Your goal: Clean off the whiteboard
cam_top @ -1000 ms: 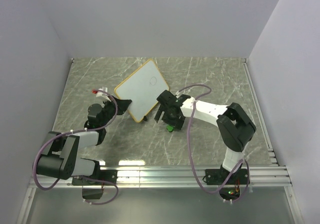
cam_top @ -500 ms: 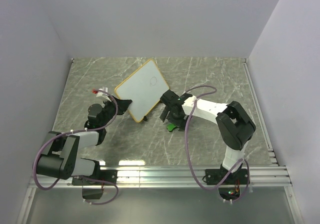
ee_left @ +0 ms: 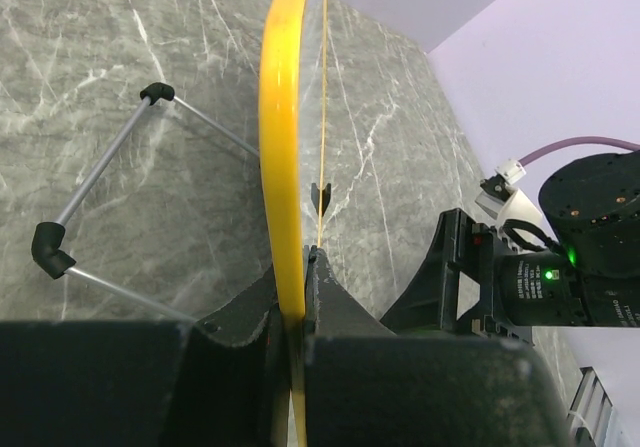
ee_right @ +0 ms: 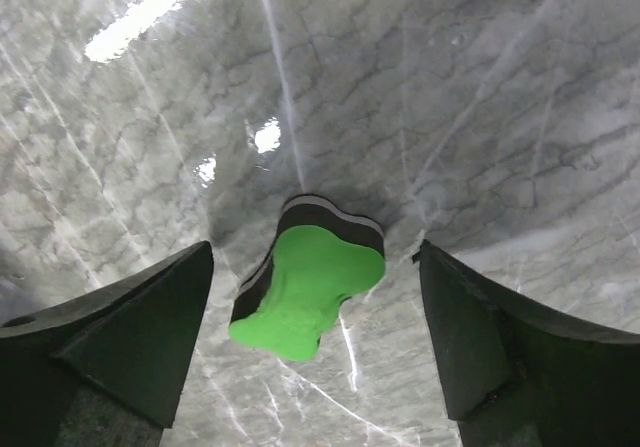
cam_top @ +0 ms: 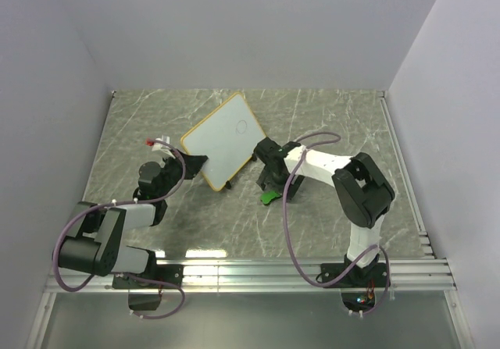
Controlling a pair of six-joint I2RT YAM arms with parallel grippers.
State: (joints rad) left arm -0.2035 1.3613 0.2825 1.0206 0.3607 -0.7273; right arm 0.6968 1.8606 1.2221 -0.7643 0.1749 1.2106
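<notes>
The whiteboard (cam_top: pixel 223 140), white with a yellow frame, is held tilted off the marble table, with a faint loop drawn near its right corner. My left gripper (cam_top: pixel 195 162) is shut on its lower left edge. In the left wrist view the yellow frame (ee_left: pixel 280 137) runs edge-on between the closed fingers of my left gripper (ee_left: pixel 297 287). The green eraser (cam_top: pixel 269 197) lies flat on the table. My right gripper (cam_top: pixel 271 183) hangs just over it, open. In the right wrist view the eraser (ee_right: pixel 310 287) lies between the two spread fingers (ee_right: pixel 150 327), untouched by either.
The board's wire legs with black feet (ee_left: pixel 157 93) stick out behind it. My right arm's wrist (ee_left: pixel 590 237) is close to the right of the board. Grey walls enclose the table (cam_top: pixel 336 115) on three sides, and a metal rail (cam_top: pixel 258 275) runs along the near edge.
My right gripper has swung a little to the right and down over the green eraser. The left gripper and the board have barely moved.
</notes>
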